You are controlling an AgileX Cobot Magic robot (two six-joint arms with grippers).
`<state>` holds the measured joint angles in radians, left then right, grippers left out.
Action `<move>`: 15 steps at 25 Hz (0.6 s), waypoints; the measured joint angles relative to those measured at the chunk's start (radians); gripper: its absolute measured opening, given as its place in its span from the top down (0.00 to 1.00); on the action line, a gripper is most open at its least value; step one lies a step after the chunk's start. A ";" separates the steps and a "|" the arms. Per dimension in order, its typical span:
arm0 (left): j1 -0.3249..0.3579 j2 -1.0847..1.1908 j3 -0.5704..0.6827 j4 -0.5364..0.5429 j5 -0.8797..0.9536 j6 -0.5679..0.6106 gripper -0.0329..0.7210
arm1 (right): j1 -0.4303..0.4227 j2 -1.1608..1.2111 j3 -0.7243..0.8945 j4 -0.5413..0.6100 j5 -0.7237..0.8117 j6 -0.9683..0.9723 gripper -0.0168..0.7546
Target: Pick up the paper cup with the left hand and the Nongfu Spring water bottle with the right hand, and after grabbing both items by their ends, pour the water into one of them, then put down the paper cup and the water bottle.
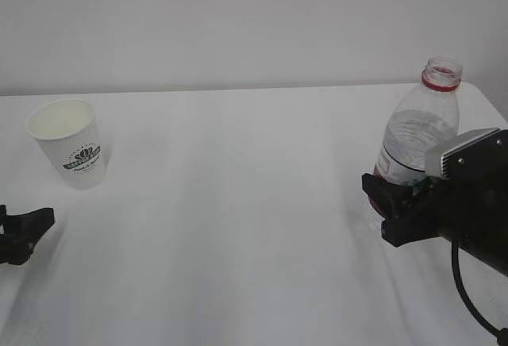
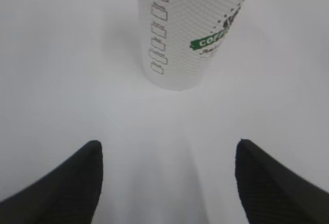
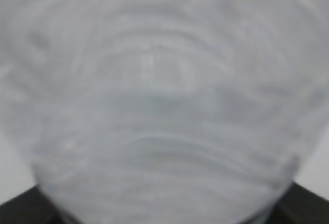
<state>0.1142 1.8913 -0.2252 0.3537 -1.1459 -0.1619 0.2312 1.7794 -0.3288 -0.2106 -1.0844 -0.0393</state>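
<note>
The paper cup point(image 1: 70, 148), white with a green logo, stands upright at the left of the table. In the left wrist view the paper cup point(image 2: 190, 34) is straight ahead and beyond the fingertips. My left gripper point(image 1: 24, 227) point(image 2: 167, 149) is open, low over the table and empty. The Nongfu Spring water bottle point(image 1: 417, 136), clear and ribbed with a red neck ring and no cap, stands at the right. My right gripper point(image 1: 382, 207) is shut on its lower body. The bottle point(image 3: 164, 95) fills the right wrist view, with the right gripper point(image 3: 164, 215) at its sides. How much water it holds I cannot tell.
The white table point(image 1: 238, 227) runs between the two arms, with its back edge against a pale wall point(image 1: 238, 21). A black cable point(image 1: 468, 298) trails from the right arm at the lower right.
</note>
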 joint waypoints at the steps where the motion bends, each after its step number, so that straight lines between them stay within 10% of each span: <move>1: 0.000 0.017 -0.015 0.027 0.000 -0.008 0.19 | 0.000 0.000 0.000 0.000 0.000 0.000 0.33; 15: 0.002 0.079 -0.138 0.129 -0.002 -0.038 0.19 | 0.000 0.000 0.000 0.000 0.000 0.000 0.33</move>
<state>0.1163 1.9708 -0.3628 0.4828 -1.1478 -0.1999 0.2312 1.7794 -0.3288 -0.2106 -1.0844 -0.0393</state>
